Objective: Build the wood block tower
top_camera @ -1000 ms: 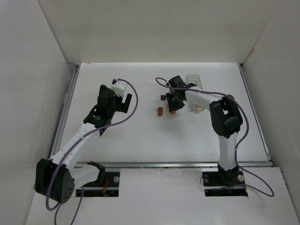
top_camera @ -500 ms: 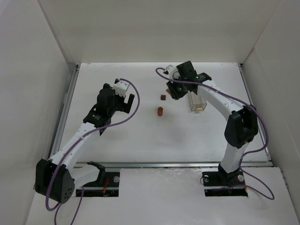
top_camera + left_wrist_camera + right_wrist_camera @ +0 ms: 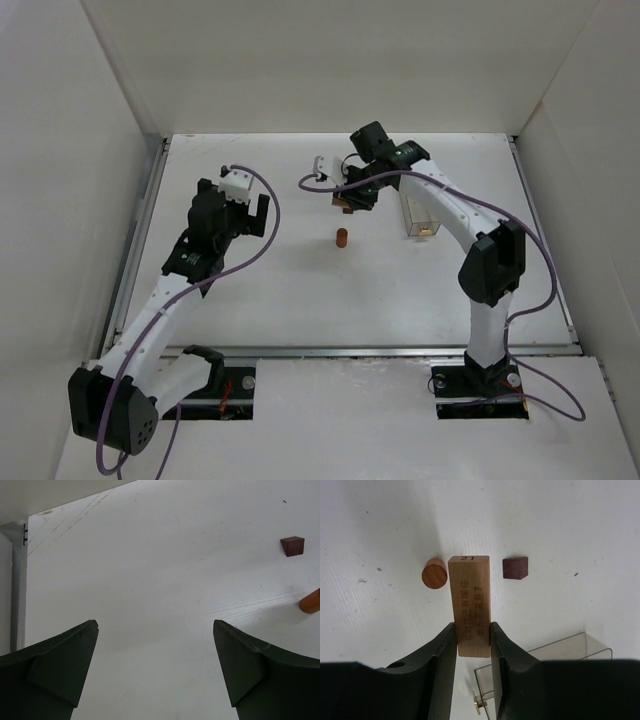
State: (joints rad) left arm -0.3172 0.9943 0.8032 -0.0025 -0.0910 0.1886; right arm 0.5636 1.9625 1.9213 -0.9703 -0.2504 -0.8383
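My right gripper is shut on the pale tan flat bar, which has printed characters and sticks out past the fingertips. It hangs above the table, with the orange-brown round piece left of the bar's tip and the dark red-brown piece right of it. From above, the right gripper is over the back centre, just behind the round piece. My left gripper is open and empty, well to the left. It sees the dark piece and the round piece at its right edge.
A clear plastic box stands right of the right gripper, and its open edge shows under the fingers. White walls enclose the table on three sides. A metal rail runs along the left table edge.
The right arm has risen from near the two small pieces, turning the tan bar and carrying it slightly left. The left arm has drawn back a little to the left, still open.
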